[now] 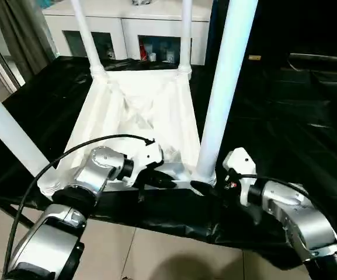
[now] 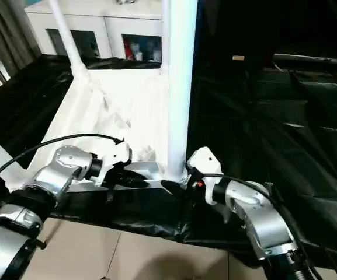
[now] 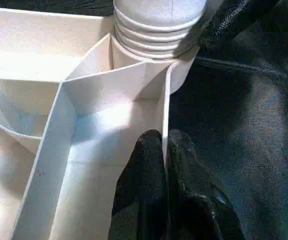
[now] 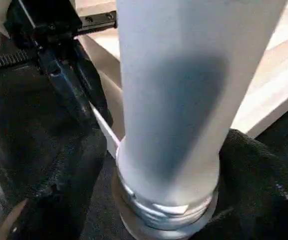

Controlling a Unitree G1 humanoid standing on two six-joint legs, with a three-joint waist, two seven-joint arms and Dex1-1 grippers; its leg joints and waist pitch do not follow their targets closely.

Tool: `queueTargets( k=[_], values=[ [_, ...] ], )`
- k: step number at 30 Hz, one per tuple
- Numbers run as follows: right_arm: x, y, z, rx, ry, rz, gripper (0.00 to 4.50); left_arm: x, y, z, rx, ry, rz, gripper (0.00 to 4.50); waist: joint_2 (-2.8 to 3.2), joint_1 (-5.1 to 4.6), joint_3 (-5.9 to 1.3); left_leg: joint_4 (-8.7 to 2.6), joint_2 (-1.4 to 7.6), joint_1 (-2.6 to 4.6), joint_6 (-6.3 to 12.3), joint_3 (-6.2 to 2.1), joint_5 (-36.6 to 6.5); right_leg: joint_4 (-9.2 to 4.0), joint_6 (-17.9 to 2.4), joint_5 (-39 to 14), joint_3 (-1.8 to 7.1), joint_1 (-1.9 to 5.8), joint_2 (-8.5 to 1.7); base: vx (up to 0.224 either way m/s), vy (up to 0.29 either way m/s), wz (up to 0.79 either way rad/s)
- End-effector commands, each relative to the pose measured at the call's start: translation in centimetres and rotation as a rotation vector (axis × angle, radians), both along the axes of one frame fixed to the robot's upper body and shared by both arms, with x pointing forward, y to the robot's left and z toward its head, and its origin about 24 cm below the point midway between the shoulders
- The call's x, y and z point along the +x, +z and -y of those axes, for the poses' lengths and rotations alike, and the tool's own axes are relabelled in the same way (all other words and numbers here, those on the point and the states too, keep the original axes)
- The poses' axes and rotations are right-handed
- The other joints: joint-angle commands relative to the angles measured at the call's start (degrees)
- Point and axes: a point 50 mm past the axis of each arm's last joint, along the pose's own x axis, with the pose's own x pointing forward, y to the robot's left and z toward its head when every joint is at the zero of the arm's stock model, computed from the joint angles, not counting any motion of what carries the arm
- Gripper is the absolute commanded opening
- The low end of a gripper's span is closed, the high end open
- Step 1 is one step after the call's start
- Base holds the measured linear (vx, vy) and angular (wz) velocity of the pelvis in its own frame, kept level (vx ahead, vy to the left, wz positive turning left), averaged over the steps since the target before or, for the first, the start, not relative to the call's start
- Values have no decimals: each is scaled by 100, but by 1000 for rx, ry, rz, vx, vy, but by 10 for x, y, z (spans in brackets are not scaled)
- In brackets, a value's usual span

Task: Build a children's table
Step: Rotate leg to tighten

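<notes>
The white table top (image 1: 139, 111) lies upside down on a black sheet, ribbed underside up. Four white legs stand in its corner sockets: two at the back (image 1: 86, 35) (image 1: 186, 35), one near left (image 1: 7, 131), one near right (image 1: 223, 87). My left gripper (image 1: 167, 182) is shut on the thin near rim (image 3: 166, 100) of the top, one black finger (image 3: 148, 160) on each side of the wall, close to the near-right socket. My right gripper (image 1: 202, 188) sits at the threaded base (image 4: 163, 205) of the near-right leg, very close to it.
The black sheet (image 1: 285, 116) covers the platform and folds over its front edge. A white glass-door cabinet (image 1: 127, 29) stands behind the table. Tiled floor (image 1: 156, 251) lies below the front edge. A black cable (image 1: 69, 154) loops over my left forearm.
</notes>
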Motion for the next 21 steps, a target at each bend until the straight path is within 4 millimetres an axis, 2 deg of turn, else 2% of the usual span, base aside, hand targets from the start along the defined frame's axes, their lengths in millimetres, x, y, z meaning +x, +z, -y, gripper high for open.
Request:
queueTargets(
  k=[1, 2, 7, 11, 12, 14, 17, 18, 20, 21],
  values=[
    [-4, -5, -8, 11, 49, -42, 323, 1, 11, 6, -121, -3, 12, 0, -108, 13, -325, -389, 153, -41, 375, -23, -1107, -462, -1062, -1826, 241, 313, -345, 0, 0, 0],
    [-4, -6, -8, 13, 50, -48, 311, 1, 11, 6, -121, -3, 7, 0, -125, 16, -326, -386, 153, -40, 380, -21, -1098, -455, -1060, -1821, 241, 314, -350, 0, 0, 0],
    [-5, -9, -8, 10, 53, -58, 277, 1, 11, 5, -117, -3, 5, 0, -128, 13, -317, -388, 149, -41, 372, -18, -1117, -472, -1012, -1938, 239, 310, -348, 0, 0, 0],
    [-5, -9, -8, 10, 54, -61, 269, 0, 11, 5, -116, -4, 6, 0, -128, 14, -317, -386, 147, -43, 366, -19, -1104, -472, -999, -1955, 243, 311, -350, 0, 0, 0],
    [-7, -14, -9, 5, 48, -66, 267, 1, 11, 6, -118, 7, 11, 0, -141, 13, -316, -390, 149, -43, 367, -20, -1102, -470, -999, -1949, 241, 313, -348, 0, 0, 0],
    [-7, -18, -10, 9, 30, -69, 267, 1, 11, 7, -120, 25, 20, 0, -128, 9, -313, -393, 154, -46, 359, -22, -1122, -466, -1019, -1946, 240, 308, -353, 0, 0, 0],
    [-3, -23, -14, 43, -73, -73, 265, 8, 10, 14, -115, 114, 50, 0, -141, -6, -306, -394, 146, -42, 324, -18, -1184, -484, -984, -2091, 239, 295, -352, 0, 0, 0],
    [1, -28, -18, 67, -169, -83, 265, 13, 10, 21, -112, 172, 71, 0, -139, -27, -286, -401, 128, -41, 283, -16, -1269, -515, -929, -2317, 228, 277, -343, 0, 0, 0],
    [7, -33, -23, 70, -285, -81, 264, 18, 11, 34, -104, 232, 94, 0, -146, -60, -275, -397, 96, -5, 192, -33, -1450, -592, -681, -2996, 202, 258, -350, 0, 0, 0],
    [8, -33, -23, 68, -294, -80, 264, 19, 11, 35, -103, 236, 95, 0, -156, -70, -269, -395, 89, -16, 186, -34, -1430, -606, -625, -3079, 203, 254, -347, 0, 0, 0]
  ],
)
